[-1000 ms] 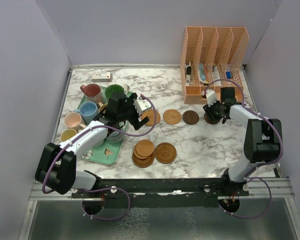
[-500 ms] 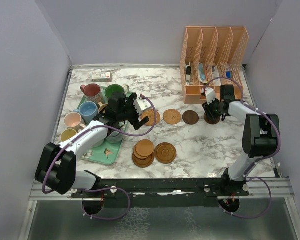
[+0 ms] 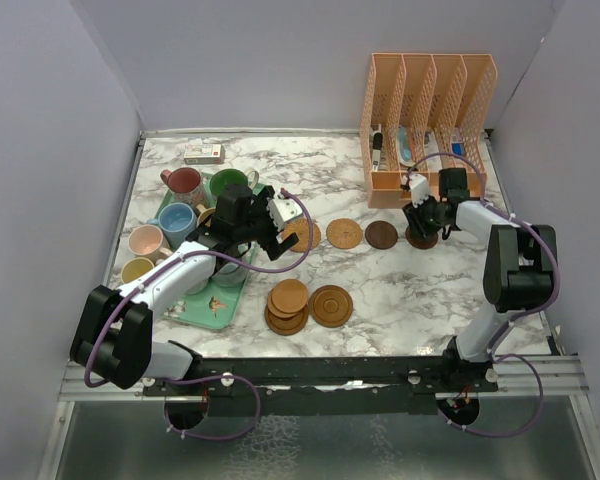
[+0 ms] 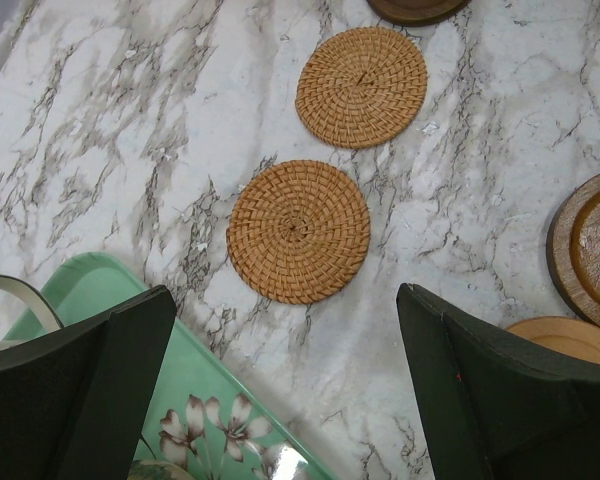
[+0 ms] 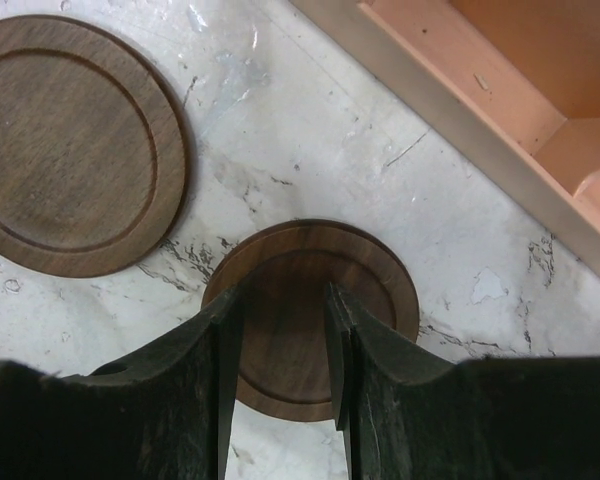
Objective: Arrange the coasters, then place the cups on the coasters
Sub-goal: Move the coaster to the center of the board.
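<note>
Four coasters lie in a row across the middle of the table: two woven tan ones and two dark wooden ones. More coasters sit in two stacks nearer the front. Red, green, blue, pink and yellow cups crowd the tray at left. My left gripper hangs wide open just short of the nearest woven coaster. My right gripper stands narrowly open, tips over the flat rightmost dark coaster.
A mint-green floral tray lies under the left fingers. An orange file organiser stands just behind the right gripper, its base close to the coaster. A small box lies at the back left.
My right gripper has shifted a little left and away over the rightmost dark coaster. The left arm has not moved.
</note>
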You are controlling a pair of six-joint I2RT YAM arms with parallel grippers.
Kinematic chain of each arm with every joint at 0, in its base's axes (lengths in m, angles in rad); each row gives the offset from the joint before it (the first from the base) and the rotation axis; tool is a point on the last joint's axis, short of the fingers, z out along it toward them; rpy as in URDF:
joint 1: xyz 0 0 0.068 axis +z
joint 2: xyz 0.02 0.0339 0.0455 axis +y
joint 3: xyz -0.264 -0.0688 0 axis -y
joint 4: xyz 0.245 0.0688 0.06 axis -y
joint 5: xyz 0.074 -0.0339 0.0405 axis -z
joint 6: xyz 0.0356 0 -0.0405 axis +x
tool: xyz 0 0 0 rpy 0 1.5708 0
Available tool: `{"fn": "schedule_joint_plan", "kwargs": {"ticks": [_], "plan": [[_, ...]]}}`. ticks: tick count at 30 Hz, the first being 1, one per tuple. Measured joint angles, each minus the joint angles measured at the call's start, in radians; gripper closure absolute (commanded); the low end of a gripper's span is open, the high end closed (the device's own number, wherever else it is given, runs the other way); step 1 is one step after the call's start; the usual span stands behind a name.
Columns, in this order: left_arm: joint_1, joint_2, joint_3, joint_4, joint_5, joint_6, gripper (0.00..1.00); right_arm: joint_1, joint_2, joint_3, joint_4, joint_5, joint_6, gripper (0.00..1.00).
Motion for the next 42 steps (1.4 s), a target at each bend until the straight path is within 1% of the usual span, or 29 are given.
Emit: {"fn": "schedule_joint_plan", "kwargs": {"ticks": [12,19,23,28,32,39,42], "plan": [[0.005,0.0,0.0,0.0,0.0,0.0,0.02,0.005,0.018,0.024,-0.002,0.0,0.012,0.61],[0.005,0.0,0.0,0.0,0.001,0.01,0.02,0.005,0.001,0.027,-0.04,-0.001,0.011,0.54],[0.005,0.0,-0.001,-0.019,0.018,0.043,0.02,0.008,-0.067,0.028,-0.085,-0.015,0.015,0.5],[-0.003,0.0,-0.005,-0.101,0.054,0.117,0.02,0.009,-0.187,0.028,-0.128,-0.054,0.026,0.47],[-0.05,-0.002,-0.025,-0.193,0.072,0.19,0.02,0.009,-0.271,0.008,-0.15,-0.096,0.043,0.46],[-0.208,-0.008,-0.073,-0.327,0.067,0.295,0.02,0.009,-0.405,-0.113,-0.169,-0.175,0.079,0.44],[-0.226,-0.013,-0.086,-0.365,0.061,0.319,0.02,0.009,-0.445,-0.156,-0.173,-0.204,0.091,0.43]]}}
